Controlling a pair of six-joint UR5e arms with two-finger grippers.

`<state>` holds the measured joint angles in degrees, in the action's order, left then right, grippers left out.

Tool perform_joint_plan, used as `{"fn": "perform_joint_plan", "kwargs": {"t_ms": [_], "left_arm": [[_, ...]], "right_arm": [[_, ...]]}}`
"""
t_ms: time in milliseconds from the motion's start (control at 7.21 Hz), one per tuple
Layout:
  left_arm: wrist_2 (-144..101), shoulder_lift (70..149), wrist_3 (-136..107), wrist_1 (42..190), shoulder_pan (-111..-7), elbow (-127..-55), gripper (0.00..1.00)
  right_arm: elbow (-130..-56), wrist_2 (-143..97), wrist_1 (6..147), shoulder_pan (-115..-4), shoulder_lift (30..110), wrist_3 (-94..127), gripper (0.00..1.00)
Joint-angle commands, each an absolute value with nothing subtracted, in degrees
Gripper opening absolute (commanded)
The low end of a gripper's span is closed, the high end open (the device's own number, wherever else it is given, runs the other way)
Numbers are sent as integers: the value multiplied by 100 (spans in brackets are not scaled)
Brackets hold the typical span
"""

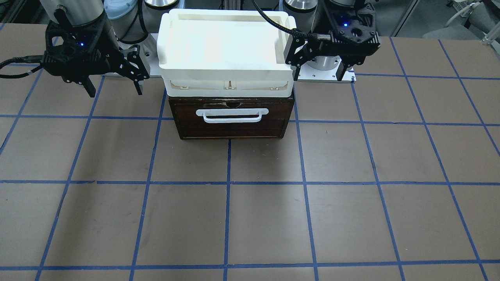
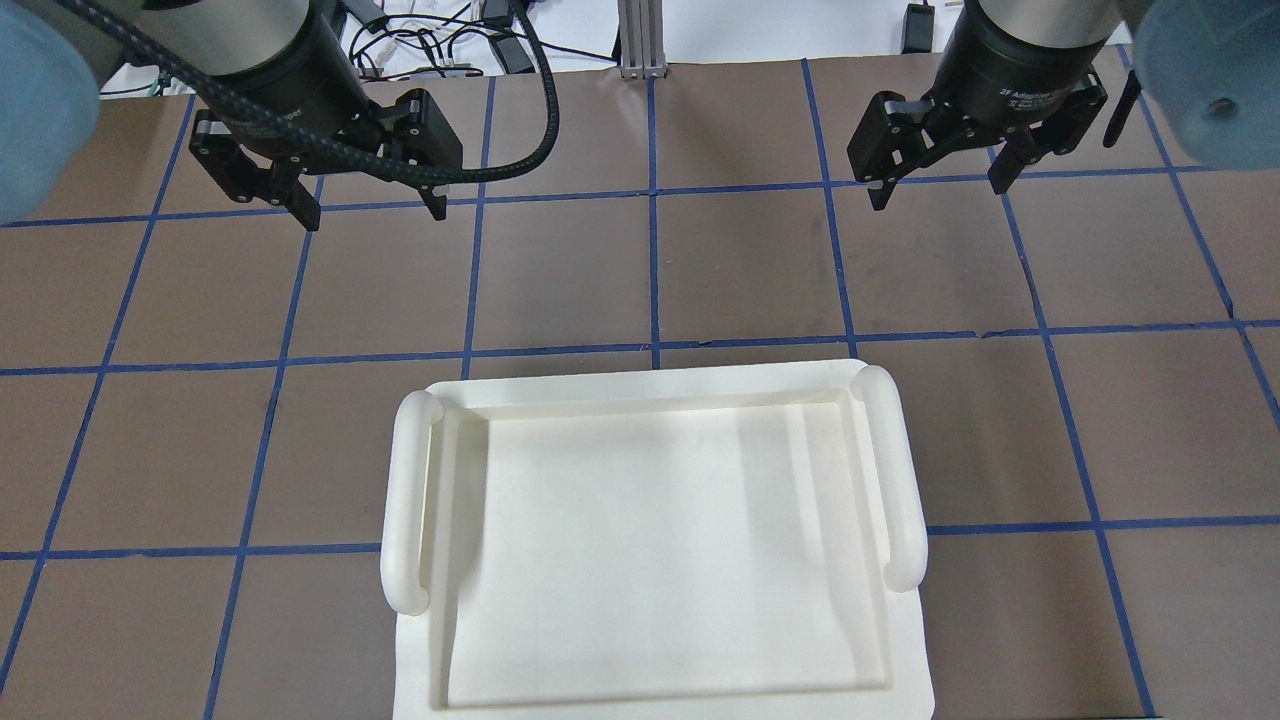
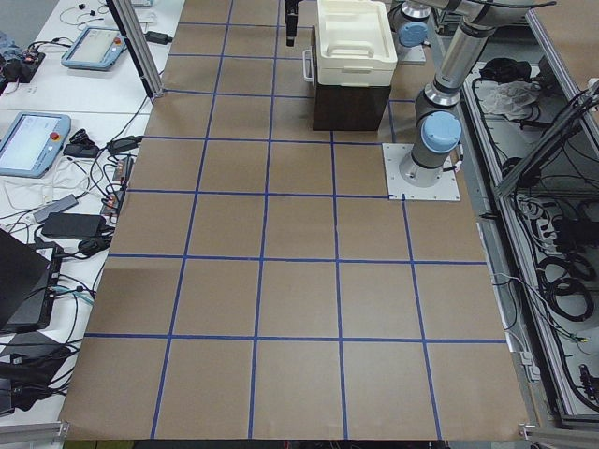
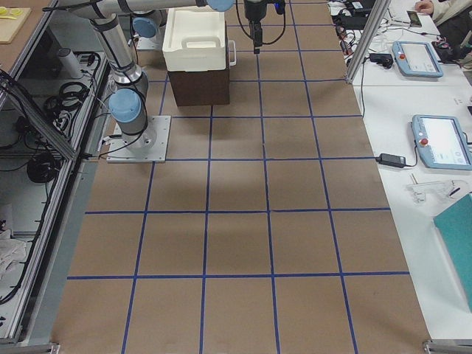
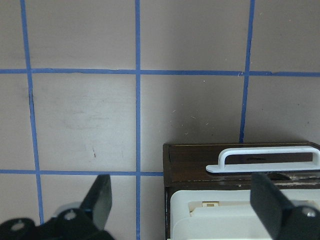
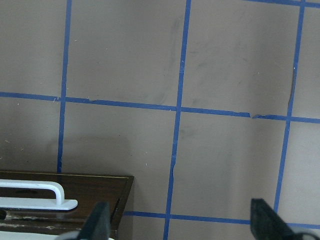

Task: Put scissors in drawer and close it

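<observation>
**A:** Where is the drawer (image 1: 232, 124), going by the jaws?

**B:** It sits between the two pairs, lower than both. Its dark brown front is pushed in flush with its dark box, and the white bar handle (image 1: 232, 114) lies flat across it. In the left wrist view the front and handle show low down, under the fingertip on that view's right. In the right wrist view only a corner of the front and one end of the handle show, by the fingertip on that view's left.

**A:** How do the jaws stand?

**B:** The left jaws are spread wide and hold nothing. They hover above the brown bench (image 1: 250, 218), just off one end of the white tray (image 1: 226, 74) that rests on top of the box. The right jaws are also spread and empty, and hover off the tray's other end, a little farther out. Neither pair touches the drawer, the handle or the tray.

**A:** And the scissors?

**B:** They show in no view.
</observation>
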<state>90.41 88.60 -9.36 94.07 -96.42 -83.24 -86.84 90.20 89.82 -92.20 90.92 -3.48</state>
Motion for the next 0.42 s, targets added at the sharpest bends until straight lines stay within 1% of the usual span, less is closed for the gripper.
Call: {"fn": "perform_joint_plan", "kwargs": {"t_ms": [0, 277], "left_arm": [[9044, 8833, -932, 9395, -9606, -8323, 100], [9062, 8824, -932, 9404, -9615, -8341, 100]], "right_arm": [[-8684, 9000, 8974, -9220, 9097, -352, 100], [-8684, 9026, 8974, -9220, 9097, -352, 100]]}}
